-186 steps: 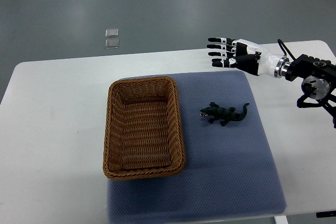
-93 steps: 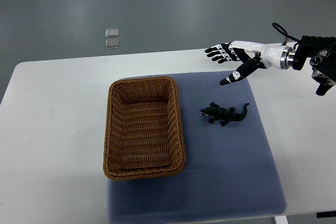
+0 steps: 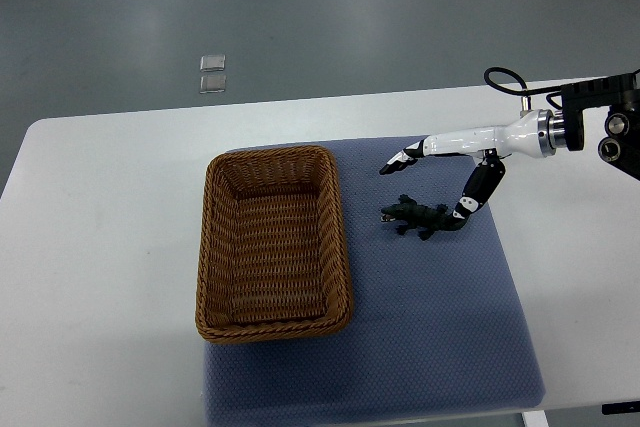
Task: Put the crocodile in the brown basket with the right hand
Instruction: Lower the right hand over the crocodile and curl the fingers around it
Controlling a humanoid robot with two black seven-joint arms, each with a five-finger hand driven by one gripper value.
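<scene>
Top view.
A: We log 1 crocodile (image 3: 424, 216) on the mat (image 3: 430, 337), just right of 1 basket (image 3: 276, 328), not touching it.
B: Our 1 right hand (image 3: 462, 142) hangs spread open over its tail end, holding nothing. We judge it light and stiff; pinch mid-body.

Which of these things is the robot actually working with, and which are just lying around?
In the job: small dark green toy crocodile; brown woven wicker basket; white and black right hand, open over the crocodile.

Just lying about: blue-grey cloth mat; white table; two small clear squares on the floor.
</scene>
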